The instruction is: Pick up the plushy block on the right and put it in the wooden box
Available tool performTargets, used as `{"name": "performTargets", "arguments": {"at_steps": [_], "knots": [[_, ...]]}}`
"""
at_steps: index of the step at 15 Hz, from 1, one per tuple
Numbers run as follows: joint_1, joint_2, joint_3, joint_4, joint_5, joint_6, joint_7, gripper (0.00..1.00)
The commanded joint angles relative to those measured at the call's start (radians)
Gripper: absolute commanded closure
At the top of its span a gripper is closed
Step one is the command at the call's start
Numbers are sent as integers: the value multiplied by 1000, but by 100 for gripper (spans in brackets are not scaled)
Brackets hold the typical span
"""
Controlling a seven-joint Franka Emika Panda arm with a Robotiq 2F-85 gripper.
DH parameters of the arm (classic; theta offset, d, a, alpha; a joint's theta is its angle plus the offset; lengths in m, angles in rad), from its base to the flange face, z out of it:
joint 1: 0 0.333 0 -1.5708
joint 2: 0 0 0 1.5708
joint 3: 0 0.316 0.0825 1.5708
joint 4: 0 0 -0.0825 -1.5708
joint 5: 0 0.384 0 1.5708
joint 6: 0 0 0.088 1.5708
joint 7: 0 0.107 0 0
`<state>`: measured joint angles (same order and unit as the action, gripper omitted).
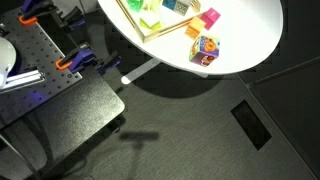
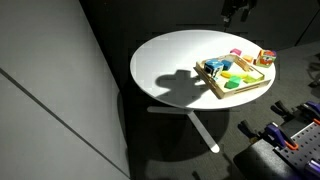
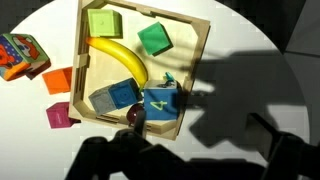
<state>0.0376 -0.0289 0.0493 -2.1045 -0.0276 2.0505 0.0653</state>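
The plushy block (image 3: 20,55) is multicoloured and lies on the white round table, outside the wooden box (image 3: 196,62) at its left in the wrist view. It also shows in both exterior views (image 1: 205,48) (image 2: 266,58). The wooden box (image 2: 214,84) (image 1: 131,18) holds a banana (image 3: 122,60), green blocks and blue blocks. My gripper (image 3: 190,165) hangs high above the table, over the box's near edge, open and empty. In an exterior view it shows at the top edge (image 2: 238,10). It is apart from the plushy block.
An orange block (image 3: 58,80) and a pink block (image 3: 60,115) lie on the table between the plushy block and the box. The gripper's dark shadow falls on the table (image 2: 178,85). A black cart with orange clamps (image 1: 70,62) stands beside the table.
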Motion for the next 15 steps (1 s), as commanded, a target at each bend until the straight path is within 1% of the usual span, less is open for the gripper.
{"name": "performTargets", "arguments": {"at_steps": [1,4,7,9,10,15], "knots": [[-28,49,-37,25,29,33,-176,0],[-56,88,-65,30,22,55,-269,0],[-80,123,-83,41,14,66,-307,0],[-89,134,-88,46,15,65,-305,0],[-84,116,-83,16,8,68,-283,0],[-88,127,-85,23,8,69,-284,0]]}}
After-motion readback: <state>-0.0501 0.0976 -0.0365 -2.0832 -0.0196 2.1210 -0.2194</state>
